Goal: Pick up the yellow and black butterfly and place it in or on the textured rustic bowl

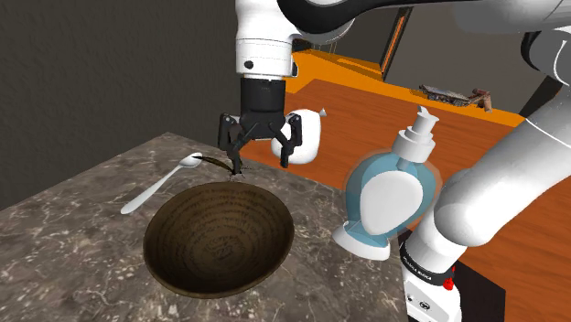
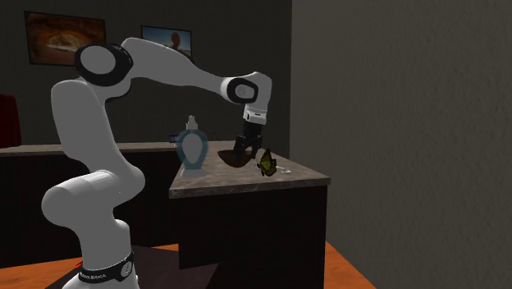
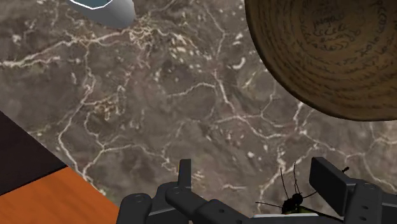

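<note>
Two black fingers [image 1: 289, 146] of the end effector [image 1: 263, 163] are seen standing apart in the shoulder view, pointed down at the far rim of the brown bowl [image 1: 220, 240]. Under one finger a thin dark shape is seen. It is taken to be the butterfly [image 1: 233, 170] edge-on, just beside the rim and outside the bowl. The arm [image 1: 265, 37] is held almost upright over the marbled surface [image 1: 64, 247]. A spoon [image 1: 163, 186] lies near the bowl.

In the second exterior view the butterfly [image 2: 264, 162] is shown yellow and black with its wings raised. It is near the edge of the surface [image 2: 246, 182] and just beside the end effector [image 2: 250, 154]. Whether it rests on the surface or touches a finger cannot be told. The arm [image 2: 180, 74] is stretched out from a high shoulder, with the hand bent downward.

In the wrist view the fingers [image 3: 327, 178] are set wide apart. The butterfly [image 3: 292, 203] is seen close to one of them, antennae out, and it is not clasped. The bowl [image 3: 331, 57] lies ahead.

The butterfly is judged to be very light, thin and fragile. It is best taken by the raised wings near the body, with the fingers closed gently across the flat sides, since it may slip or tip.
</note>
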Robot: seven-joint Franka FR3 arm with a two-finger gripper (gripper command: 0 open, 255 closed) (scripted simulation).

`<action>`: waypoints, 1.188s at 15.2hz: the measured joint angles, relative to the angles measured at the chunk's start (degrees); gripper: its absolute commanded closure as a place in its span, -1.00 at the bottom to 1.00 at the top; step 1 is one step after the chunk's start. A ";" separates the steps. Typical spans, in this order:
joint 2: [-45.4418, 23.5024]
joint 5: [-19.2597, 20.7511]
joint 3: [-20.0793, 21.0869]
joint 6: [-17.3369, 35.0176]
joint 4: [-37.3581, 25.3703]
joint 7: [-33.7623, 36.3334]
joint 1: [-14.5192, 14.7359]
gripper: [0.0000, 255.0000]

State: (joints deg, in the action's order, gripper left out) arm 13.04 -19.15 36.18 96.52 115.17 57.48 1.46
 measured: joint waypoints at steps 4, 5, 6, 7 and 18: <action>-4.13 0.78 2.09 2.80 -1.39 3.93 0.20 -1.00; -4.48 0.82 2.35 3.63 -0.92 4.18 0.31 -1.00; -4.54 0.76 2.50 4.33 -0.31 4.22 0.40 -1.00; -4.34 0.54 2.58 4.98 0.50 4.14 0.50 -1.00; -4.62 0.41 3.06 7.11 2.21 4.21 0.78 1.00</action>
State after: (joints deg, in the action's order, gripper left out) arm 8.42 -18.75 39.23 103.63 117.38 61.70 2.23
